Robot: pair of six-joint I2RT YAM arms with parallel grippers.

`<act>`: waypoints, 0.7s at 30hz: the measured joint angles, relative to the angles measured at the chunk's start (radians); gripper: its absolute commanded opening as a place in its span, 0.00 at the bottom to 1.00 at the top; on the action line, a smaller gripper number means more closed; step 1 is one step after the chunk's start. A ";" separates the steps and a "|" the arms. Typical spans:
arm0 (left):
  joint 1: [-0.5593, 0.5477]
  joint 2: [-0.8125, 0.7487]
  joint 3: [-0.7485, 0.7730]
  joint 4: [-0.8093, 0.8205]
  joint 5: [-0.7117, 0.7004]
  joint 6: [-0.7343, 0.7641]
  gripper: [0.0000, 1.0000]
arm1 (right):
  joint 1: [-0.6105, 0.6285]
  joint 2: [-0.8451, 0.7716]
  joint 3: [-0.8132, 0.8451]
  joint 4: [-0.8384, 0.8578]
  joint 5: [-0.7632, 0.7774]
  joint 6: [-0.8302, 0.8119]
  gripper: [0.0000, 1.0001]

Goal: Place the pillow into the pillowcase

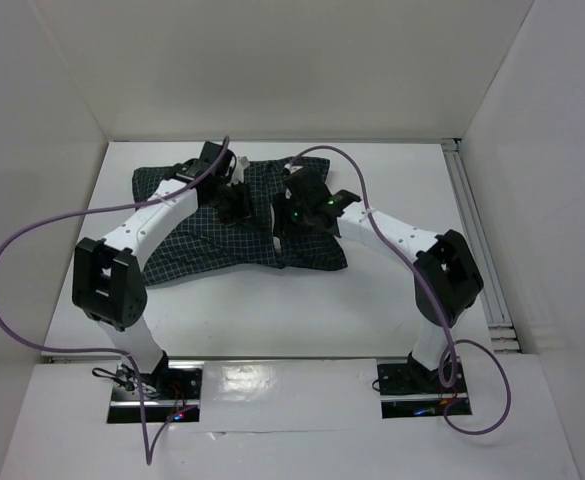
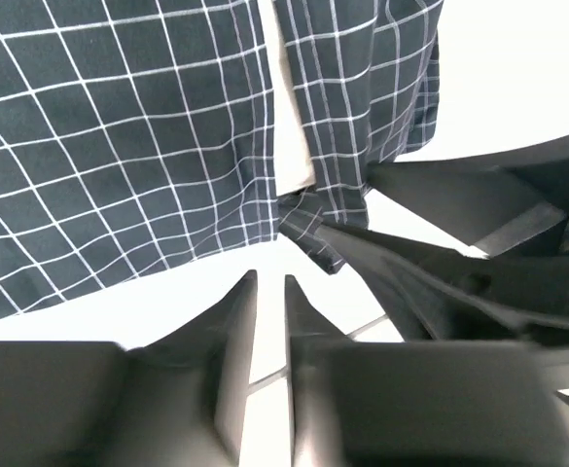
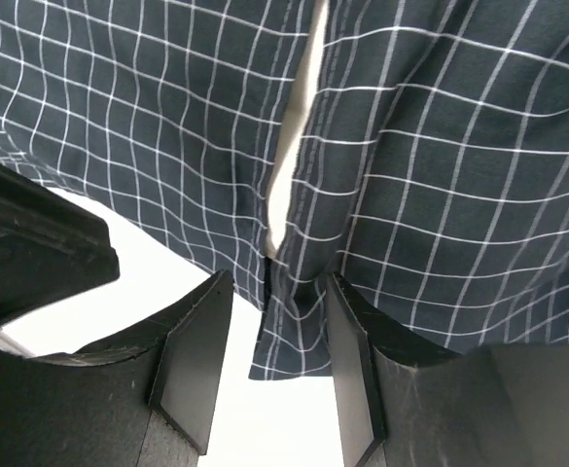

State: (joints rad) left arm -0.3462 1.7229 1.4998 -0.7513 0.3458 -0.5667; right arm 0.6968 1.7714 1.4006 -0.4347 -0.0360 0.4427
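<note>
Item: pillowcase [image 1: 222, 245], dark with a white check, lying plump on the table [image 1: 392, 300] with both arms reaching over it. Contents: pillow [image 3: 294, 146], which you see only as a cream sliver through the slit at the pillowcase's open end. The rest is hidden under the fabric, so you may judge it as good as fully inside. Left gripper [image 2: 269, 282]: just beside the pillowcase's open hem, jaws parted by a narrow gap, nothing between them. Right gripper [image 3: 276, 282]: at the same hem, jaws spread, a loose corner of the pillowcase hanging between them, unpinched. Outstanding, as a judgement: perhaps tucking the hem over that sliver and lifting both arms off the pillowcase; the insertion itself looks done.
</note>
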 measured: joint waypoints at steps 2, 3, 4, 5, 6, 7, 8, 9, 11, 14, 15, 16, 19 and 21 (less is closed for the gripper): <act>0.000 0.005 0.008 -0.013 -0.003 0.006 0.44 | -0.002 -0.002 0.000 -0.003 0.008 0.000 0.50; 0.000 0.015 0.019 -0.018 -0.005 0.011 0.46 | -0.004 -0.006 0.000 -0.004 0.013 0.000 0.50; 0.000 0.032 0.035 -0.020 -0.006 0.013 0.46 | -0.006 -0.010 0.000 -0.005 0.015 0.000 0.50; -0.001 0.053 0.057 -0.022 -0.008 0.013 0.47 | -0.008 -0.019 0.000 -0.006 0.018 0.000 0.50; -0.004 0.082 0.085 -0.018 -0.012 0.013 0.47 | -0.010 -0.029 -0.001 -0.006 0.021 0.000 0.53; -0.006 0.111 0.111 -0.011 -0.019 0.012 0.47 | -0.011 -0.040 -0.001 -0.006 0.022 0.002 0.58; -0.009 0.143 0.135 -0.005 -0.029 0.012 0.47 | -0.013 -0.049 -0.001 -0.006 0.022 0.004 0.59; -0.013 0.173 0.156 0.000 -0.038 0.012 0.47 | -0.016 -0.055 -0.001 -0.005 0.022 0.005 0.61; -0.023 0.225 0.183 0.011 -0.060 0.012 0.43 | -0.022 -0.056 -0.001 -0.002 0.021 0.006 0.61; -0.034 0.273 0.193 0.011 -0.089 0.007 0.28 | -0.027 -0.034 -0.001 -0.001 0.016 0.009 0.58; -0.038 0.283 0.193 0.011 -0.098 0.007 0.23 | -0.027 -0.023 -0.001 -0.001 0.013 0.009 0.56; -0.040 0.287 0.193 0.010 -0.108 0.007 0.20 | -0.027 -0.011 -0.001 -0.002 0.012 0.010 0.55; -0.041 0.288 0.197 0.009 -0.128 0.006 0.00 | -0.027 0.027 -0.001 -0.002 0.011 0.005 0.37; -0.041 0.288 0.200 0.010 -0.137 0.010 0.00 | -0.027 0.047 -0.001 -0.001 0.006 0.002 0.21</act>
State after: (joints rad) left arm -0.3870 2.0109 1.7000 -0.7414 0.2085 -0.5571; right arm 0.6693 1.8183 1.3998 -0.4358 -0.0296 0.4446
